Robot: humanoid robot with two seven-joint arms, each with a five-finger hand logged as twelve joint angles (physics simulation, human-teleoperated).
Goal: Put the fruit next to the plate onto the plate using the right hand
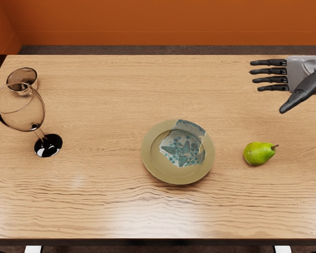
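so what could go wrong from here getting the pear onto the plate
1. The pear lies on its side, loose on the table; the right hand, open and well off from it, could set it rolling as the fingers close.
2. The plate looks shallow, so a pear let go near its rim may roll back off.
3. Overshooting leftward could reach the wine glasses, though they stand far off.
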